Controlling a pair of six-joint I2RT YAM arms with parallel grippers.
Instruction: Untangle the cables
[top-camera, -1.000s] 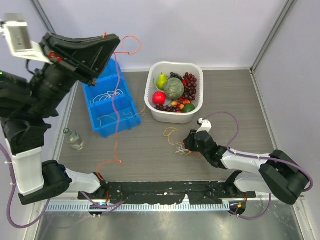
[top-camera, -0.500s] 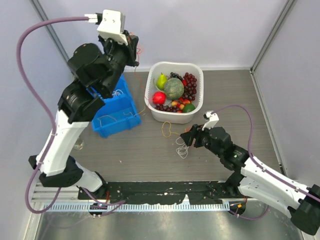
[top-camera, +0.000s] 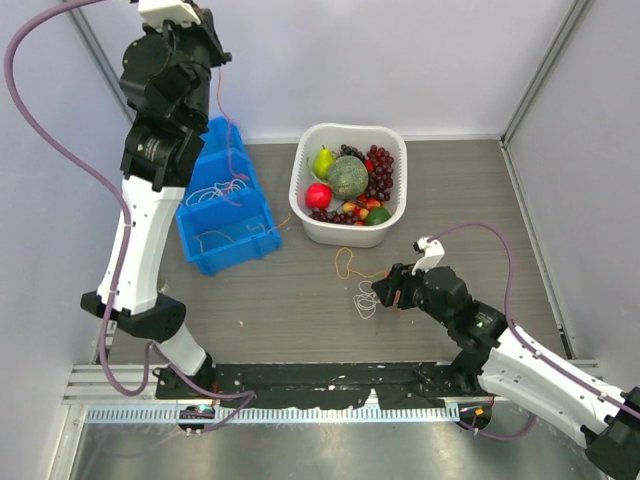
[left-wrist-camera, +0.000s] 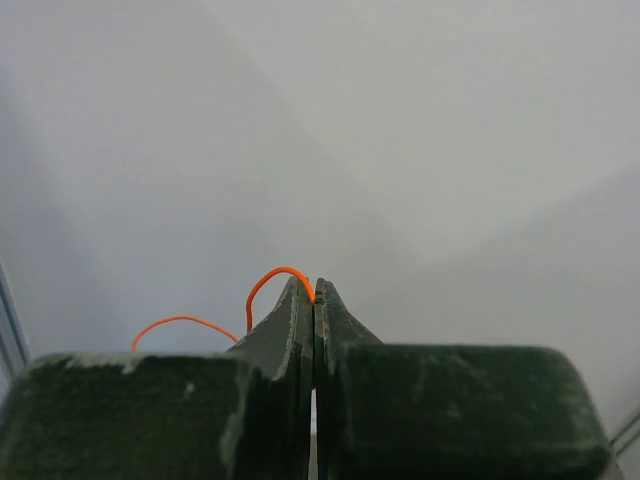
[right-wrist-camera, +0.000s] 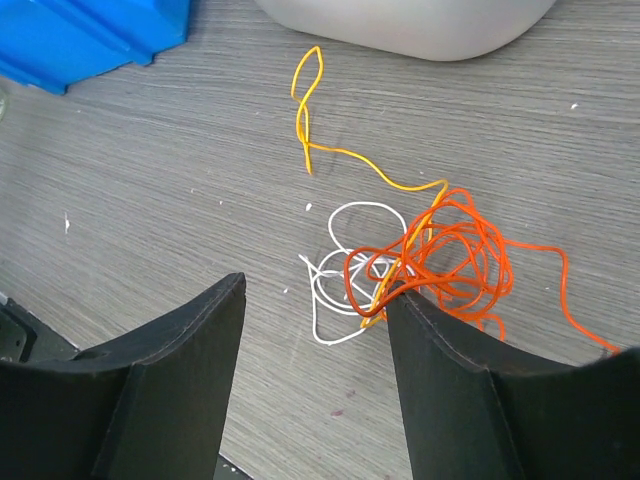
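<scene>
Cables (right-wrist-camera: 455, 250), thin strings in white, orange-red and yellow, look light, soft and floppy. Far left of the white plastic fruit basket (top-camera: 299, 176), the left gripper (left-wrist-camera: 313, 291) pinches one orange-red string (left-wrist-camera: 274, 272) tight. Just in front of the basket the rest lie knotted, and the right gripper (right-wrist-camera: 312, 290) hangs over them with its jaws apart. A loose outer loop looks easiest to grab.

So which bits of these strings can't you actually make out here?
Left wrist view: the left gripper is shut on an orange cord; its own fingers hide all but a short arc.
Top view: the right gripper covers part of the tangle, and the crossings are too small to read.
Right wrist view: the orange-red loops' tail is hidden behind a finger.
Top view: the cords in the blue bin are too thin to count.
</scene>
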